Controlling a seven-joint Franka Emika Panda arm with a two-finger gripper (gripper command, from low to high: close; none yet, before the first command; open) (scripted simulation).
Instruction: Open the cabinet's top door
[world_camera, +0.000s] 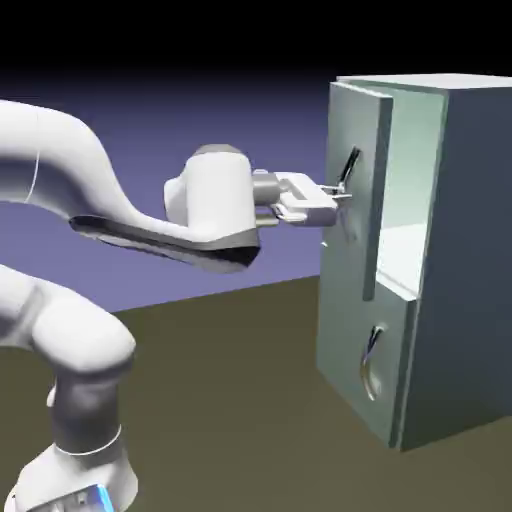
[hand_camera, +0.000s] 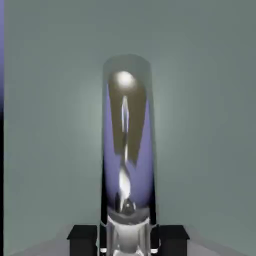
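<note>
The grey-green cabinet (world_camera: 460, 260) stands at the exterior view's right. Its top door (world_camera: 352, 260) is swung a little way out from the front, and a pale interior shows in the gap behind it. My gripper (world_camera: 340, 200) reaches level from the left and is shut on about the middle of the top door's curved silver handle (world_camera: 350, 165). In the hand view the shiny handle (hand_camera: 127, 140) rises between my dark fingertips (hand_camera: 82, 237), which press against both its sides. The flat door panel (hand_camera: 210, 125) fills the picture behind it.
The lower door (world_camera: 345, 350) sits shut under the top one, with its own curved handle (world_camera: 372, 350). The brown floor (world_camera: 230, 400) stretches between the robot's base and the cabinet. My forearm (world_camera: 160, 235) runs level at the height of the top door.
</note>
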